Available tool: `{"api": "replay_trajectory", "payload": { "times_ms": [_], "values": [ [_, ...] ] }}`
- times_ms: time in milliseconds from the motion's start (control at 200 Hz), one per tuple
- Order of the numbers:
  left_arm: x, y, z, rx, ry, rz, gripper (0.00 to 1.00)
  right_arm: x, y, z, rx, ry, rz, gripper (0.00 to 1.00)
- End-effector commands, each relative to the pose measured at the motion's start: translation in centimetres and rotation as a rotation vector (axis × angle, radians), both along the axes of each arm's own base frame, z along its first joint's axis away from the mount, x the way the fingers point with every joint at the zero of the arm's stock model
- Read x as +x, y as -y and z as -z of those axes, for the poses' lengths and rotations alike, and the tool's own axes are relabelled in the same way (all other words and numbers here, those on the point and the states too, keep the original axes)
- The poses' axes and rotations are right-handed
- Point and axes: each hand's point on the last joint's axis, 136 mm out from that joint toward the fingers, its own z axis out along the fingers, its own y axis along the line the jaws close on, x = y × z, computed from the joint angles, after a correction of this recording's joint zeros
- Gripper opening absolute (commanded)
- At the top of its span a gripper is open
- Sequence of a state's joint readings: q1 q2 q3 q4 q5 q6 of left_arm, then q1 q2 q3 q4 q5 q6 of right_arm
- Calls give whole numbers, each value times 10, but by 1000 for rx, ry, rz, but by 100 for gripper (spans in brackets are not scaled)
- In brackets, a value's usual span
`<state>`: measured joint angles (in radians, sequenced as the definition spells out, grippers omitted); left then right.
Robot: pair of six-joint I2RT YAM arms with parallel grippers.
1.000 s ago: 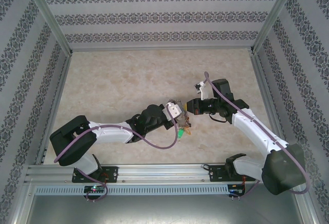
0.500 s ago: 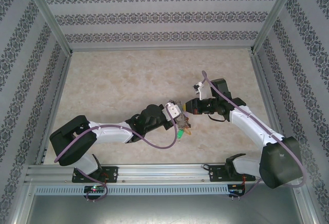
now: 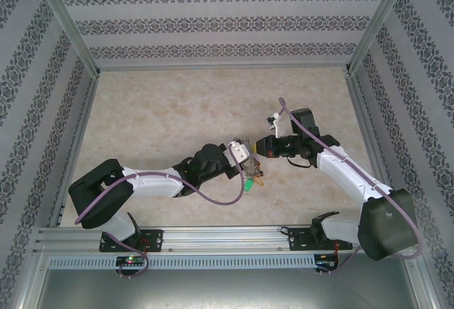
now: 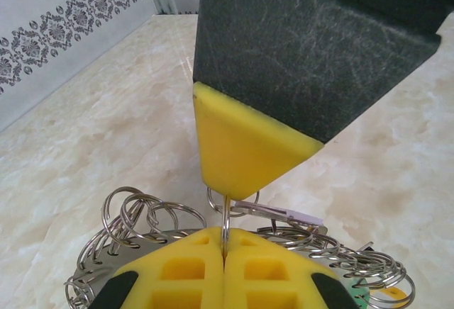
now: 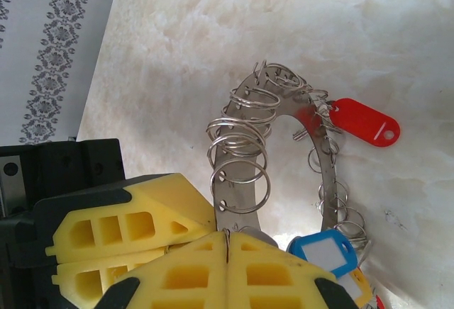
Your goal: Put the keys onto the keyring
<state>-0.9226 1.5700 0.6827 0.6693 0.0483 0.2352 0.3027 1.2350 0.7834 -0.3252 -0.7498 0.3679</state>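
keyring (image 5: pixel 234 181) hangs between both arms at the near middle of the desk (image 5: pixel 284 25). nearest me, my left gripper (image 4: pixel 224 256) stays clamped on one rim loop, the right gripper (image 5: pixel 227 249) pinching the same wire. only the right elbow has shifted, so threading looks stalled. i count one keyring and at least five keys: red (image 5: pixel 365 128), blue (image 5: pixel 323 252), lilac (image 4: pixel 284 213), green (image 4: pixel 358 291), yellow-orange.
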Motion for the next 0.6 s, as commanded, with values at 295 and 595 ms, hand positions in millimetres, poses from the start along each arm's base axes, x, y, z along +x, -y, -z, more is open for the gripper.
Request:
{"api": "replay_trajectory", "payload": {
  "times_ms": [295,595],
  "values": [
    [8,-5,-27,-49,61,-31,0,1,3,-13,18,48,1,0],
    [6,-3,-25,-31,47,-17,0,-4,-3,-20,47,62,-37,0]
  ]
}}
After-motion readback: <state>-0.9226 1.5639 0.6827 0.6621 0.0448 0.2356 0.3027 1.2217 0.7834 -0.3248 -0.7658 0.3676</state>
